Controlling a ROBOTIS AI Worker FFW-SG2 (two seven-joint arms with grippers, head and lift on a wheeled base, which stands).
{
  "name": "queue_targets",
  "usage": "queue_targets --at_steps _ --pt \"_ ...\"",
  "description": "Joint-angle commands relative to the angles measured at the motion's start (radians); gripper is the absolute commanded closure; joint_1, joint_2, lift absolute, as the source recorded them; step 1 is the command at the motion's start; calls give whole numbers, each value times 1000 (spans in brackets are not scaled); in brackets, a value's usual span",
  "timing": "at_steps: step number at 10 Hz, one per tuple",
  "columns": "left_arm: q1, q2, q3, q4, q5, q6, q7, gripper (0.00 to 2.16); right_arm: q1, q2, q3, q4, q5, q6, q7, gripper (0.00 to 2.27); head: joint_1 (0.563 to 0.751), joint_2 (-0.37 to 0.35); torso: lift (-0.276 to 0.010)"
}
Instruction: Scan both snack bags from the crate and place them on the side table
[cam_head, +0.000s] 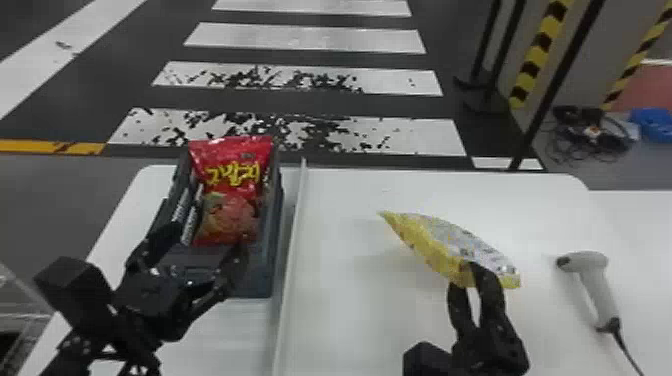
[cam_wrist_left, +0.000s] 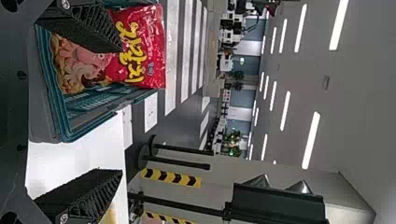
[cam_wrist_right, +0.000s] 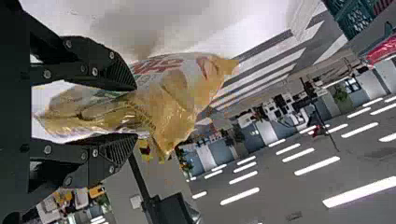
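yellow bag (cam_head: 440, 242) in r gripper (cam_head: 467, 276) above white tbl (cam_head: 345, 310)

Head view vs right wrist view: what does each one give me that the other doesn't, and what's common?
Head view: white handheld scanner on the white table, right of the yellow bag; blue item on the floor beyond.
Right wrist view: ceiling lights.
Both: yellow bag in the right gripper, red bag, crate, white floor stripes.
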Motion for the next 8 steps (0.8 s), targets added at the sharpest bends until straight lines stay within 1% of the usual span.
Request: queue_targets --at_steps 1,2,3,4,5,6,7,8 --pt "-1 0 0 3 0 -3 0 76 7 -2 3 -34 -8 44 61 26 695 -10 -95" --pt "-1 1 0 9 0 -15 -2 76 17 -2 3 -37 -21 22 94 39 695 -10 -95" --pt "-3 1 2 16 0 -22 -4 76 33 -6 -8 -73 -95 -5 132 39 695 -2 -95" --pt "-3 0 3 20 0 -31 -5 76 46 -6 -34 -129 -169 19 207 39 695 6 -95" --pt "-3 0 3 23 0 -37 -8 76 47 -6 -62 -178 -219 99 287 39 695 23 -95" --pt "-3 0 3 25 0 -46 -8 76 43 -6 -114 -216 -293 145 368 39 695 27 -95" --pt "-3 0 3 25 0 -46 -8 76 29 -5 -175 -230 -373 176 445 39 695 14 -95" --pt "-3 0 3 26 0 -46 -8 76 -5 8 -241 -221 -448 179 497 39 695 7 -95"
